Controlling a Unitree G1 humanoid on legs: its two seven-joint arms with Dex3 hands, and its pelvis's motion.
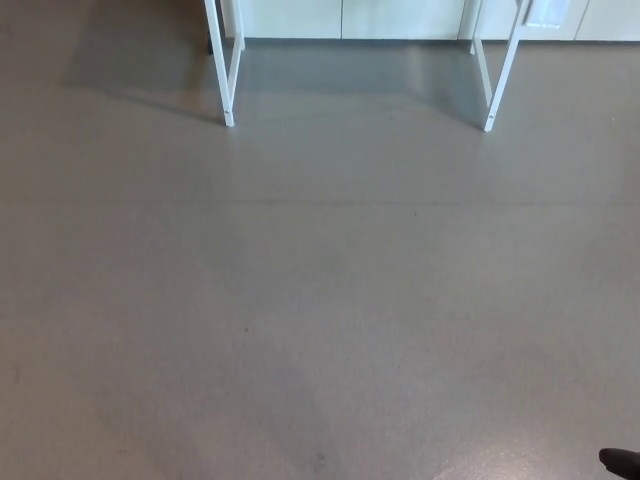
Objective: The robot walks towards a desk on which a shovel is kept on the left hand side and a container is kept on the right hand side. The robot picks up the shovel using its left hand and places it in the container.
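Neither the shovel nor the container shows in the head view; the desk's top lies beyond the upper edge. Only the desk's white legs are in sight, the left leg (pixel 228 80) and the right leg (pixel 497 80), standing far ahead on the grey floor. A small black tip, apparently of my right hand (pixel 621 462), pokes in at the bottom right corner; too little of it shows to tell its state. My left hand is out of the picture.
Grey floor (pixel 320 300) stretches between me and the desk. White cabinet fronts (pixel 400 18) run along the wall behind the desk's legs. A dark shadow falls on the floor under the desk.
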